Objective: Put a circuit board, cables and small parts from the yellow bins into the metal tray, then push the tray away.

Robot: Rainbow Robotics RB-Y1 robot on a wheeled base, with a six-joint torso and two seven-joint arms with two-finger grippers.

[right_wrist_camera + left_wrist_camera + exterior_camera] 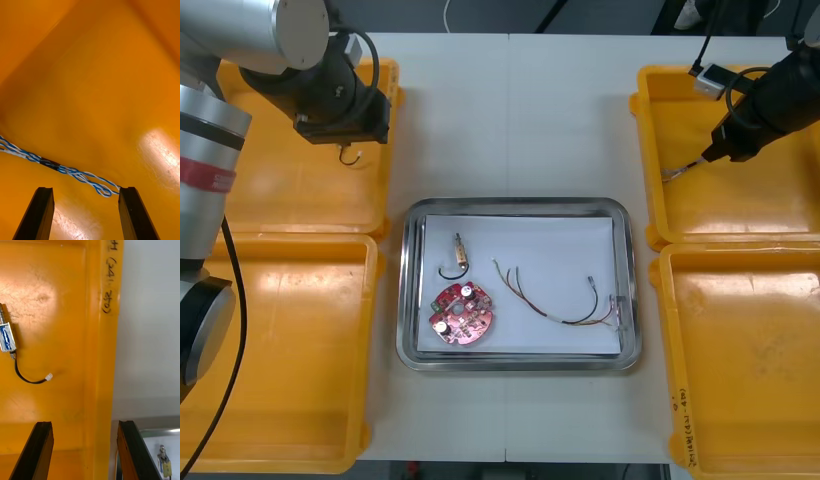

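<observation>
My right gripper (pixel 86 189) hung low inside the far right bin (pixel 740 215), fingers (pixel 39 213) standing apart with nothing between them. Just ahead of the tips lay the blue and white cable (pixel 71 171), running across the bin floor; its looped end sat right beside one finger, and I could not tell whether it touched.

I judged that cable light, limp and thin, lying flat on smooth plastic, so it would slip aside or slide out of a loose pinch. The dark sleeve partway along its length looked like the best hold: thicker and firmer than the twisted strands, and near enough the middle that both ends would hang down evenly. The fingertips would need to go right down to the floor, straddling the cable, and close firmly.

My left gripper (pixel 84 423) was moving, open, above the inner wall of the far left bin (pixel 99 363), where a small metal part (pixel 6 337) with a black lead lay.

Between the bins, the metal tray (pixel 520 204) already held a circuit board (pixel 462 313), the red and yellow cable (pixel 555 300) and a second small metal part (pixel 460 252).
</observation>
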